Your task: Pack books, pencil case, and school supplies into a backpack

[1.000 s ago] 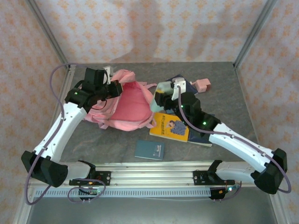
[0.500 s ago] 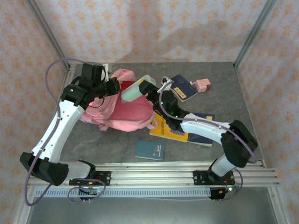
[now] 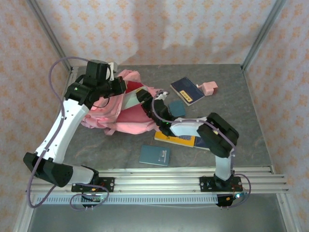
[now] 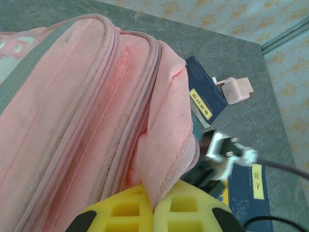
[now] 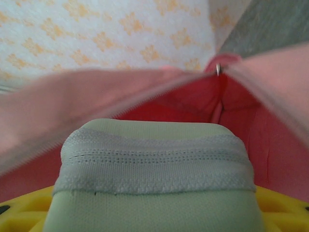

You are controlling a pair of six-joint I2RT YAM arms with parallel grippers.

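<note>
The large pink fabric backpack (image 3: 104,113) lies toward 10 o'clock on the grey table (image 3: 241,121). Its mouth is turned to 3 o'clock and shows a red lining (image 5: 193,99).

The left gripper (image 3: 120,87) is pinched tight on a fold of the backpack's rim at the 12 o'clock side of the mouth. The pink cloth is squeezed between its yellow fingers (image 4: 193,210).

The right gripper (image 3: 145,98) reaches into the mouth from 4 o'clock. Its jaws stand at a middling width, clamped on the pale mint-green soft fabric pencil case (image 5: 154,193). The case's leading end sits at the opening, with pink rim above it and red lining straight ahead.

The other items lie outside the bag:
- A navy book with a yellow label (image 3: 187,90) lies at 1 o'clock.
- A small pink boxy pencil sharpener (image 3: 209,87) sits just beside that book, at its 3 o'clock.
- A small teal notebook (image 3: 177,108) lies at the navy book's 7 o'clock.
- A yellow book with a cartoon cover (image 3: 176,140) lies partly under the right arm, at the backpack's 4 o'clock.
- A second navy book (image 4: 253,193) lies against the yellow book.
- Another teal notebook (image 3: 154,155) lies alone at 6 o'clock, near the front edge.
</note>
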